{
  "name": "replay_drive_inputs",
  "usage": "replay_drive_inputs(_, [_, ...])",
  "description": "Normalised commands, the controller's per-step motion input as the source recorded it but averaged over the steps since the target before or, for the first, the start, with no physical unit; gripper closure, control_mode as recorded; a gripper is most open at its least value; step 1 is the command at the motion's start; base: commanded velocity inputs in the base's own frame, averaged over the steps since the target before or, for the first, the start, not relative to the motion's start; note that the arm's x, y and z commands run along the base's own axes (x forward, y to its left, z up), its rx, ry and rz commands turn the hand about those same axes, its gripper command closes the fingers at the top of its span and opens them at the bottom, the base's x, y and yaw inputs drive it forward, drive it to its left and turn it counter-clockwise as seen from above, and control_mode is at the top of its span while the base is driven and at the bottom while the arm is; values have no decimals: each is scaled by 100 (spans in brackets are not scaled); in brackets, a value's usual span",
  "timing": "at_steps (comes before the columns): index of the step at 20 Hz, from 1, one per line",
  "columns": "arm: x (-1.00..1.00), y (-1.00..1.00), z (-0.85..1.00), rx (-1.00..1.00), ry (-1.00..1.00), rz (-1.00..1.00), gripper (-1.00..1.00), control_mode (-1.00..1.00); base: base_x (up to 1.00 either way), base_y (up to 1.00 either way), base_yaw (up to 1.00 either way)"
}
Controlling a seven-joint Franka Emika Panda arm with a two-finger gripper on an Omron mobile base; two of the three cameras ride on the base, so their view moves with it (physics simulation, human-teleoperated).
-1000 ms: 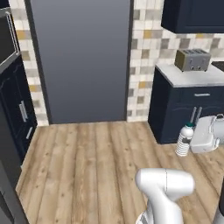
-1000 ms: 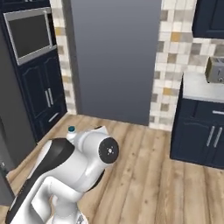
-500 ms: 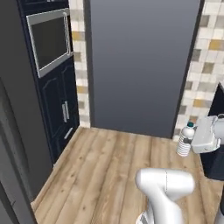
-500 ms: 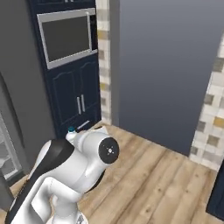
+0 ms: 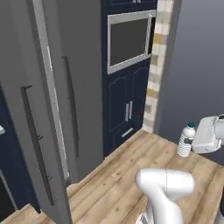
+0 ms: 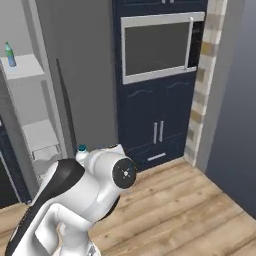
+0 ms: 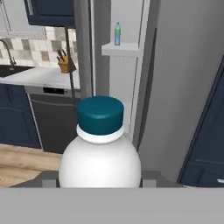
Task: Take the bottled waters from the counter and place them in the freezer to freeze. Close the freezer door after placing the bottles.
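End effector (image 5: 199,141) around white ribbed bottle (image 5: 186,140), white label illegible.

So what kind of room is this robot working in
A home kitchen, rendered: a built-in oven set in navy cabinets, a tall grey fridge unit, and a marble counter with a sink and knife block.

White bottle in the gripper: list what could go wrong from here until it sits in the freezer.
1. The gripper holds the white bottle upright beside the hand; a fast swing might loosen it.
2. The freezer door stands open, edge-on beside the opening; the arm could clip it while reaching in.
3. The blue-tinted bottle already stands on the white shelf; setting the second one close might topple it.
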Motion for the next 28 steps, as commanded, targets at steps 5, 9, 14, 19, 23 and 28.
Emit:
replay_drive_inputs(5, [0, 0, 0, 0, 0, 0, 100, 100, 54, -3, 67])
replay_drive_inputs(9, [0, 0, 0, 0, 0, 0, 100, 100, 26, -19, 67])
replay_drive_inputs(14, [0, 0, 0, 0, 0, 0, 100, 100, 14, -19, 60])
replay_drive_inputs(19, [0, 0, 0, 0, 0, 0, 100, 100, 10, -31, 45])
replay_drive_inputs(23, [0, 0, 0, 0, 0, 0, 100, 100, 0, -57, 12])
replay_drive_inputs(28, [0, 0, 0, 0, 0, 0, 100, 100, 0, -62, 0])
